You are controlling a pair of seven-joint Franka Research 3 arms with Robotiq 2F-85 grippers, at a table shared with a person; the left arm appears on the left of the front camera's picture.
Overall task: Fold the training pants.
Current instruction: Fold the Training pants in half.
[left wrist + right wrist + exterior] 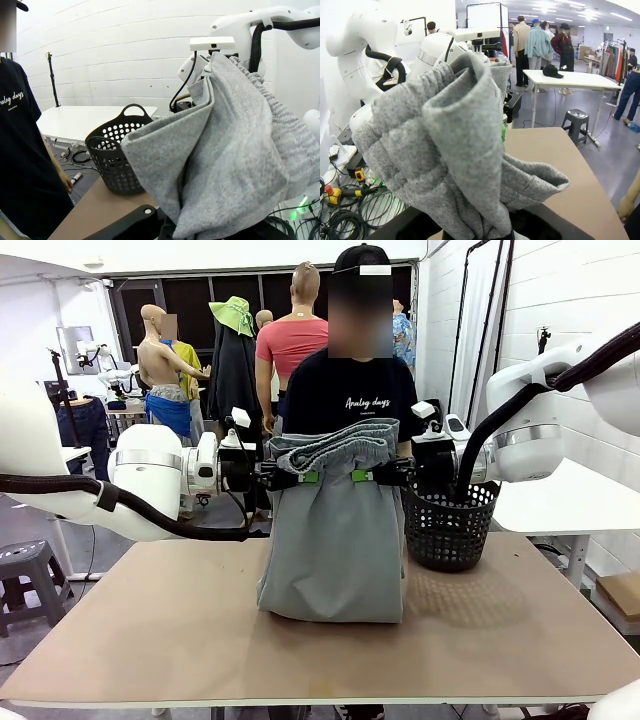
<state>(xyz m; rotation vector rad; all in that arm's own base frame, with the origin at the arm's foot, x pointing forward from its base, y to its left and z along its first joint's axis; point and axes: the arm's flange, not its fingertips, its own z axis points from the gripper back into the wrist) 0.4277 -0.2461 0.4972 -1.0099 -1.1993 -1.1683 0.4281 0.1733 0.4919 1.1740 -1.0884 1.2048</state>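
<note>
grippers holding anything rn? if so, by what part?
Both: left gripper and right gripper are shut on the training pants near the gathered waistband, one at each side; the lower end rests on the table.

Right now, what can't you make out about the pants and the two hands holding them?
- Front view: the training pants hide the tabletop behind them and the basket's left side.
- Left wrist view: fabric covers the left hand's fingertips.
- Right wrist view: fabric covers the right hand's fingertips.
- How the legs are folded behind the hanging front.

The training pants (335,540) hid the person's (352,390) lower body, part of the black basket (450,530), and both wrist views' fingertips.
</note>
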